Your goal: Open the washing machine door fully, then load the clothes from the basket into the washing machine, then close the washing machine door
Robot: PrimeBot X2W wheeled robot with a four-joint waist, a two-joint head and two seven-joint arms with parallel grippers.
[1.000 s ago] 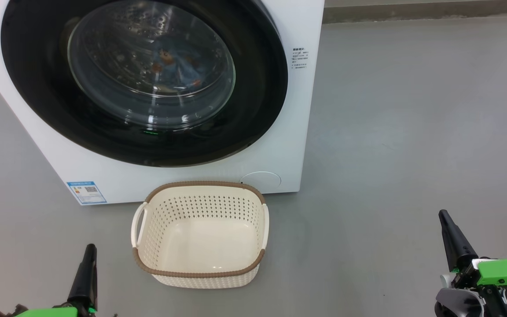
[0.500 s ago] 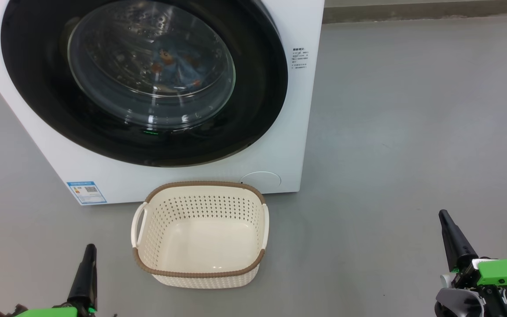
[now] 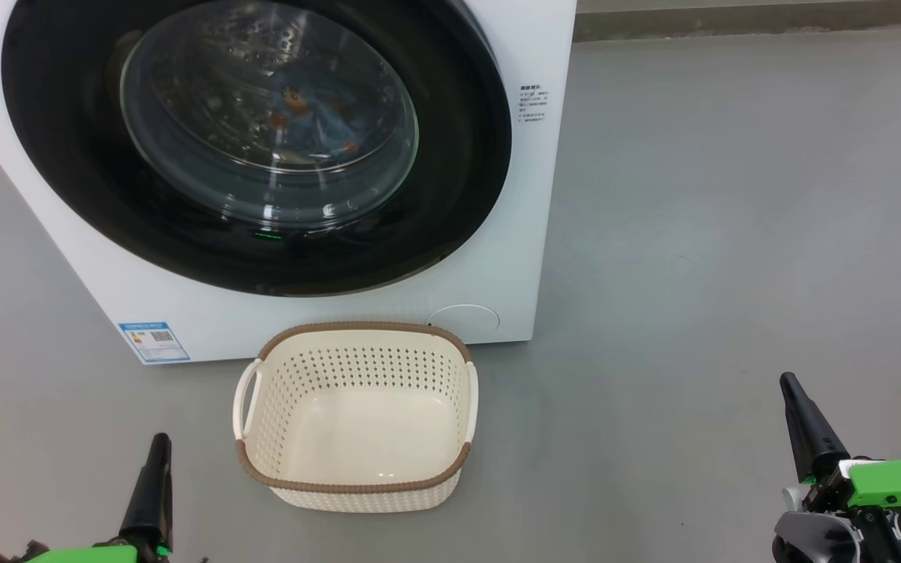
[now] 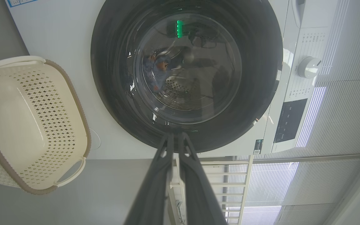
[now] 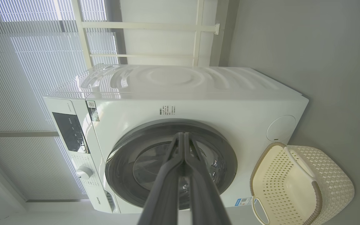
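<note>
The white washing machine (image 3: 497,234) stands ahead with its round black-rimmed door (image 3: 67,156) closed flat against the front. Behind the glass lie the light blue clothes (image 3: 317,117), also visible through the door (image 4: 261,62) as clothes (image 4: 158,67) in the left wrist view. On the floor before the machine sits the cream basket (image 3: 357,481) with nothing inside. My left gripper (image 3: 159,447) is low at the basket's left, shut and holding nothing. Off to the basket's right, my right gripper (image 3: 789,385) is shut and likewise bare. Both keep well back from the door.
Grey floor (image 3: 732,234) stretches wide to the right of the machine. A blue energy label (image 3: 153,342) marks the machine's lower left corner. A knob (image 4: 308,67) and a dark control panel (image 4: 289,120) sit above the door. Window blinds (image 5: 27,78) stand behind the machine.
</note>
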